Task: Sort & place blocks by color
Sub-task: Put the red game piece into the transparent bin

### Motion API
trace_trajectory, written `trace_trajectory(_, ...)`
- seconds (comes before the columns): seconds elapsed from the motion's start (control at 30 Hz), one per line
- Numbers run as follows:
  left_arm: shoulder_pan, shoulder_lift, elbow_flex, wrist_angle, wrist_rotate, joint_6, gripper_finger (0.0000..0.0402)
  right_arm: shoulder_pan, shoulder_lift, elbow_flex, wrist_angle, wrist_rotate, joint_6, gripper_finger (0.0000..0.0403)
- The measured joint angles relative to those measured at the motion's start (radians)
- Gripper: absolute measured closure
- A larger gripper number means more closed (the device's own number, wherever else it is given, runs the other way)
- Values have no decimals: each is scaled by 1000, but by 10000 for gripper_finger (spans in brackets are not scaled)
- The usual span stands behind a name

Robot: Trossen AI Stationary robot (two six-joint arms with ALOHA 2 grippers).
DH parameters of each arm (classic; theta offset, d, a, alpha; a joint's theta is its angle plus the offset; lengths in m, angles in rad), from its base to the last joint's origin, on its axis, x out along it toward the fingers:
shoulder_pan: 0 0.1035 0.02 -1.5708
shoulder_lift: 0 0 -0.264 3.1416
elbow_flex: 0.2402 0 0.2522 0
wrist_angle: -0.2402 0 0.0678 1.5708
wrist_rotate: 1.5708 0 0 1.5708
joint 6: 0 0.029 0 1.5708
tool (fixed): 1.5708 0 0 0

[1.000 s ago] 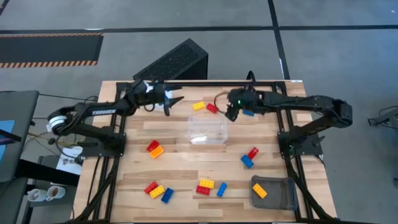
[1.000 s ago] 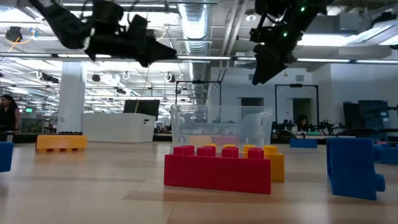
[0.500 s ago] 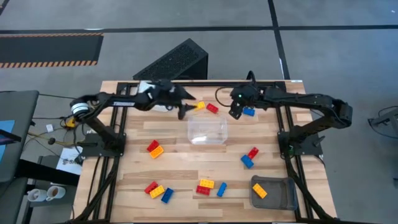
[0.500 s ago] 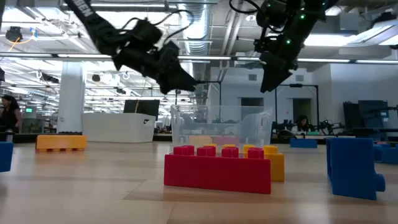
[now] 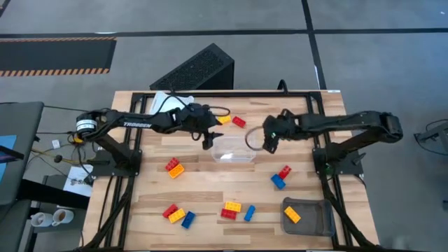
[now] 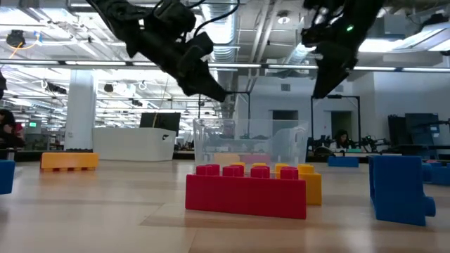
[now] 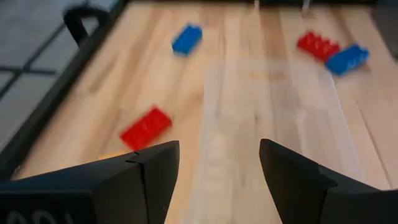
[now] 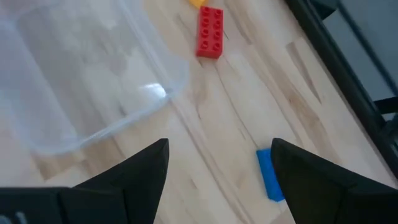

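Note:
Small red, blue and yellow blocks lie scattered flat on the wooden table. A yellow block (image 5: 224, 120) and a red block (image 5: 239, 122) lie on the far side of a clear tray (image 5: 233, 145). My left gripper (image 5: 208, 136) hovers open at the tray's far left corner, above its rim (image 6: 204, 123). The left wrist view shows the red block (image 7: 146, 127) and the tray (image 7: 273, 124) ahead. My right gripper (image 5: 267, 140) hangs open by the tray's right edge. Its wrist view shows the tray (image 8: 87, 81), the red block (image 8: 210, 32) and a blue block (image 8: 268, 174).
More blocks lie toward the near side: a red-yellow pair (image 5: 173, 166), a red and blue pair (image 5: 282, 176), a group (image 5: 178, 215) at near left, another group (image 5: 236, 209) near the middle. A grey tray (image 5: 311, 217) at near right holds a yellow block (image 5: 292, 214).
My left gripper has swung from the far left toward the table's right and near edge and come down at the clear tray's far left corner. My right gripper has moved from above the blue block toward the near edge, to the tray's right side. No block has moved.

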Motion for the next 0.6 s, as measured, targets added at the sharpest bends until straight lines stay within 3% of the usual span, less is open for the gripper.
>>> trace_trajectory(0.13, -35, -21, 0, -160, -65, -49, 191, 105, -89, -75, 26, 107, 93, 101)
trace_trajectory(0.4, -52, -25, 0, -632, -177, -195, 191, 251, -231, -207, 122, 301, 237, 101)
trace_trajectory(0.6, -79, -25, 0, -932, -191, -320, 191, 311, -251, -215, 168, 334, 230, 101)
